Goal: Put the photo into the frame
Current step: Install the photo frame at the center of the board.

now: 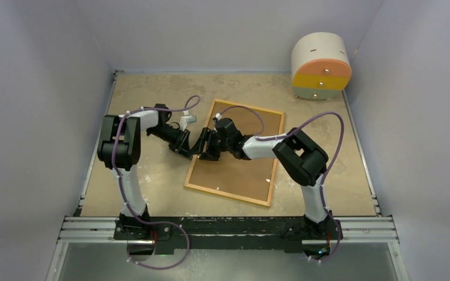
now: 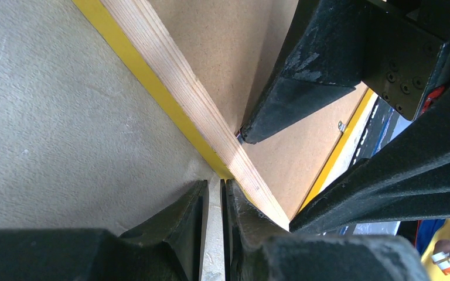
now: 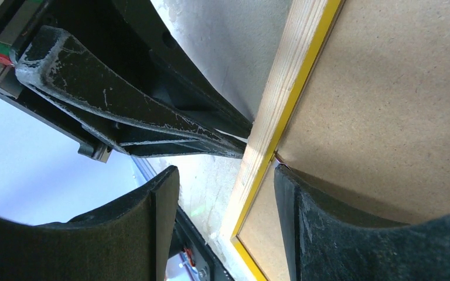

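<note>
The frame (image 1: 234,153) lies back-up on the worktop (image 1: 152,175), its brown backing board (image 1: 243,170) seated inside the wooden border. The left gripper (image 2: 214,202), jaws nearly closed on nothing, rests just outside the frame's edge. The right gripper (image 3: 225,193), jaws open, straddles that same edge, one fingertip (image 3: 304,193) on the backing board. The photo isn't visible. Pry gently at the board's edge, keeping the frame pinned flat.

My left arm (image 1: 130,140) reaches rightward, my right arm (image 1: 281,146) leftward — the two wrists nearly meet at mid-table. My left gripper (image 2: 213,202) has its fingers almost together, only a thin slit between them. My right gripper (image 3: 225,193) stands with jaws apart — one finger (image 3: 328,222) low, tip down.
</note>
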Controlling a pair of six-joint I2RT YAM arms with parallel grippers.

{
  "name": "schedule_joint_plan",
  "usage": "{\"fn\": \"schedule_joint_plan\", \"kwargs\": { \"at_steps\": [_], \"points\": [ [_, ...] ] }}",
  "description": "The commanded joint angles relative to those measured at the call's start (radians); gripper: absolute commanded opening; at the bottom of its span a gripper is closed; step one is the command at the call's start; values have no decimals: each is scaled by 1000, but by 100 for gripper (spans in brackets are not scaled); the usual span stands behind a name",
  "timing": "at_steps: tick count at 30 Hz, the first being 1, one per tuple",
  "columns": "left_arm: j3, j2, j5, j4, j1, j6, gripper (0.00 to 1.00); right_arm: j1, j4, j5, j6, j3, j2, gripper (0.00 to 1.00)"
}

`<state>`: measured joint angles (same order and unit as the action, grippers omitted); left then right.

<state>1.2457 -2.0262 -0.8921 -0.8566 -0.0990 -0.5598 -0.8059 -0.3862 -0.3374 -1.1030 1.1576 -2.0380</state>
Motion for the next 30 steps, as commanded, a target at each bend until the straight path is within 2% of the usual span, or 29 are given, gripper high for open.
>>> {"fn": "schedule_joint_plan", "kwargs": {
  "at_steps": [1, 8, 16, 18, 24, 30],
  "points": [
    [-13, 5, -6, 7, -8, -23, 18, -5, 28, 53, 11, 22, -21, 63],
    [78, 13, -15, -32, 22, -4, 20, 32, 64, 10, 24, -9, 116, 68],
    [250, -37, -54, 26, 10, 131, 46, 196, 140, 2, 141, 27, 163, 69],
    [296, -71, -54, 47, 0, 165, 48, 234, 176, 12, 186, 63, 144, 69],
    [400, -186, -57, 62, -32, 223, 49, 301, 258, 34, 276, 223, 25, 67],
    [416, -228, -32, 70, -36, 218, 36, 318, 296, 26, 298, 387, -138, 66]
  ]
}}
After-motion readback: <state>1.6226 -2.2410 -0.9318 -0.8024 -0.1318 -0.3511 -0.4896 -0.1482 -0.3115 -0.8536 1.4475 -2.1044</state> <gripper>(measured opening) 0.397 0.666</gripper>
